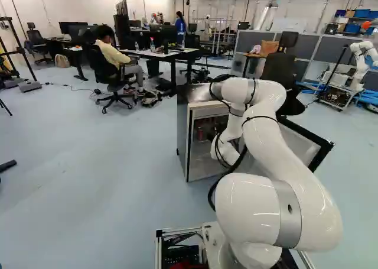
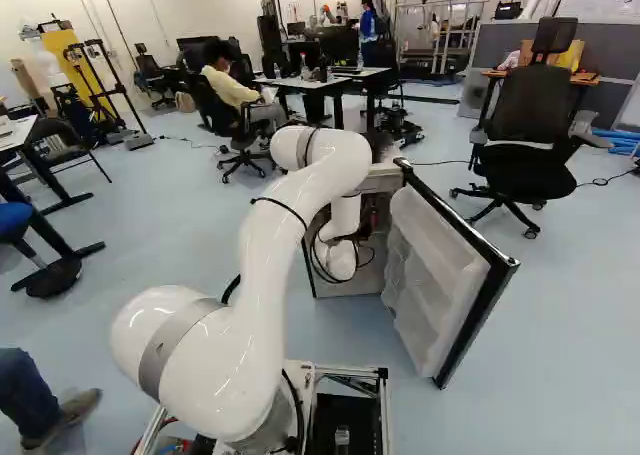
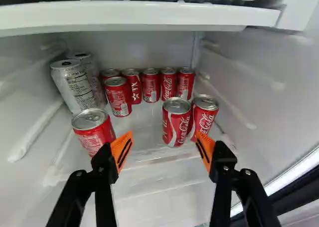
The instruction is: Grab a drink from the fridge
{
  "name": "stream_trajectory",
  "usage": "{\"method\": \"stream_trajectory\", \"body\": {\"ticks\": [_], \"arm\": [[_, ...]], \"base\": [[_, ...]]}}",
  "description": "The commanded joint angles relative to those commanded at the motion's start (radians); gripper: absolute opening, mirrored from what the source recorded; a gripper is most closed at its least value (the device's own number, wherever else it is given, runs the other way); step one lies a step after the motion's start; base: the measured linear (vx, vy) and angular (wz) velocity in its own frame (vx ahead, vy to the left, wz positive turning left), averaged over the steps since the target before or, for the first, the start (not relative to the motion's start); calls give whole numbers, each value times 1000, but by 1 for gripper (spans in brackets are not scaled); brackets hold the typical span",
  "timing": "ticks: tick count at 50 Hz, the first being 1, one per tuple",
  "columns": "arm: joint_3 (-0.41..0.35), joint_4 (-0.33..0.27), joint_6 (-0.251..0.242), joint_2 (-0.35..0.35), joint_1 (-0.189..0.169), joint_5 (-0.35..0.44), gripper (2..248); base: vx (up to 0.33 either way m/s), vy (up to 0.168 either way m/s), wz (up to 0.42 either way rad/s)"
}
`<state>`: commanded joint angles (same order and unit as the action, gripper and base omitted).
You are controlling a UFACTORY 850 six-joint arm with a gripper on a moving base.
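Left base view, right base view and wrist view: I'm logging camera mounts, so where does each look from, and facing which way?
Left base view: behind the arm, to its left, facing ahead and slightly down; arm right of middle.
Right base view: behind the arm, to its right, same facing; arm left of middle.
Wrist view: on the wrist, along the open gripper, into the fridge at cans.
Shared by both base views: arm, fridge, open door.

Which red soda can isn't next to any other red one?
The red soda can in front of the silver cans, by one orange pad. The other red ones form a close pair or a bunch farther back.
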<state>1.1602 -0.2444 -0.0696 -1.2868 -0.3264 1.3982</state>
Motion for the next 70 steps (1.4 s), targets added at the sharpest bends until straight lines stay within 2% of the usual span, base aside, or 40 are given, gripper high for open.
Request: {"method": "stream_trajectory", "body": {"ticks": [2,24,70], "arm": [[0,0,0,0,0,0,181],[15,0,0,-8,2,0,183],[130,0,0,-67,1,-50,183]], "base": [[0,0,0],[0,0,0],[0,0,0]]}}
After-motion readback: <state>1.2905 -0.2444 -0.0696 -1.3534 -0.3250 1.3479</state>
